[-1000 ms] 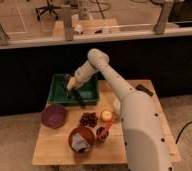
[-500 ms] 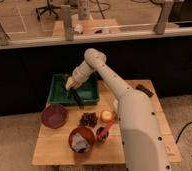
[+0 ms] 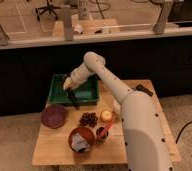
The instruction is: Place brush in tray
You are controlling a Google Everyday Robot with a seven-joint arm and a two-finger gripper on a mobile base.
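The dark green tray [image 3: 89,95] sits at the back left of the wooden table. My gripper [image 3: 68,87] hangs over the tray's left part, at the end of the white arm reaching in from the right. A long thin black handle, the brush [image 3: 73,100], slants from the gripper down over the tray's front wall toward the table. Its bristle head is hidden by the gripper.
A round purple dish [image 3: 53,116] lies in front of the tray on the left. A cluster of dark grapes [image 3: 88,119], a pale round item [image 3: 106,116], a brown-red bowl [image 3: 81,139] and a small cup [image 3: 102,133] stand in front. A dark item [image 3: 143,90] lies at the right edge.
The arm and gripper have shifted slightly left over the tray, with the brush handle moving along.
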